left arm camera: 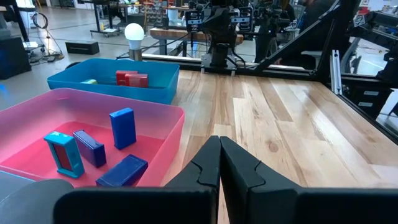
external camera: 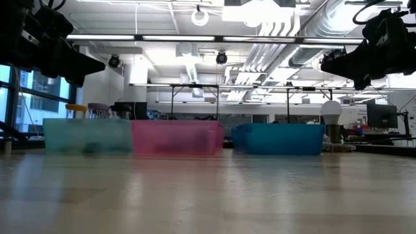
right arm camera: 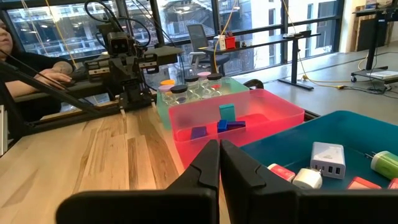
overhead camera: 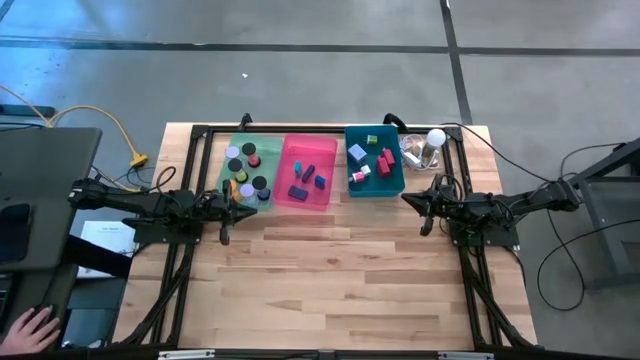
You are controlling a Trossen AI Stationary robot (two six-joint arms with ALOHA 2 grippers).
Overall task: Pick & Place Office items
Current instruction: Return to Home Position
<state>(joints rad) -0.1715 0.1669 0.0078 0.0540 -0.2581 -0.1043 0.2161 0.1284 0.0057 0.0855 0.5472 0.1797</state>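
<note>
The office items lie inside three bins at the table's far side. Round black, orange and lavender discs (overhead camera: 248, 160) sit in the green bin (overhead camera: 228, 160). Blue and purple blocks (left arm camera: 122, 127) lie in the pink bin (overhead camera: 308, 195). Red, pink and white pieces (overhead camera: 383, 160) lie in the teal bin (overhead camera: 352, 135). My left gripper (left arm camera: 219, 146) hovers shut near the green bin's near corner, above the table. My right gripper (right arm camera: 219, 149) hovers shut beside the teal bin's near right corner. Neither has anything between its fingers.
A clear gadget topped by a white ball (overhead camera: 433, 145) stands right of the teal bin. Bare wood (overhead camera: 340, 280) fills the table's near half. A person's hand (overhead camera: 35, 325) rests left of the table, beyond its edge.
</note>
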